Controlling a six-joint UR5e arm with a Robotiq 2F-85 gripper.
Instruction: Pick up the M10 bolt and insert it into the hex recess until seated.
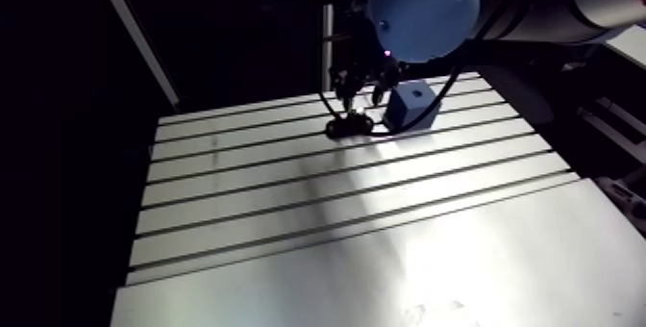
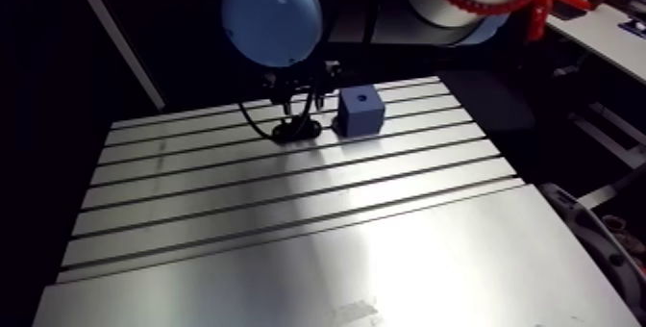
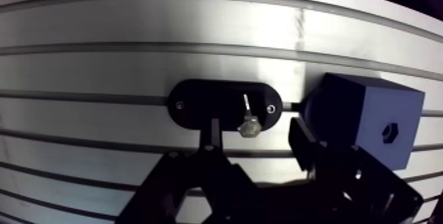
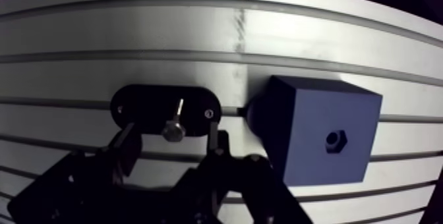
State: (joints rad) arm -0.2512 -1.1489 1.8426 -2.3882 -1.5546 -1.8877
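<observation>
Wrist view: the gripper (image 4: 171, 146) hangs just over a black oval holder (image 4: 142, 105) on the slotted table (image 3: 99, 42).
Fingers: released, spread apart, one fingertip on each side of the bolt; the fingers (image 4: 214, 141) show a gap to the bolt head on both sides, so nothing is grasped.
M10 bolt: the M10 bolt (image 4: 175, 124) sits on the black holder, between the two fingers, with its hex head towards the camera and its shank running down to the holder.
Holder: dark, rounded at both ends, with a small screw near each end; it lies across one of the table's slots.
Blue block: the blue block (image 4: 310, 118) stands on the table just beside the holder, on the same slot; whether the two touch cannot be told.
Hex recess: the hex recess (image 4: 336, 140) is a small dark six-sided hole in the block's top face, and it is unfilled.
Arm view: the gripper comes down from the wrist onto the holder (image 2: 296, 131), with the block (image 2: 360, 112) next to it near the table's far edge.
</observation>
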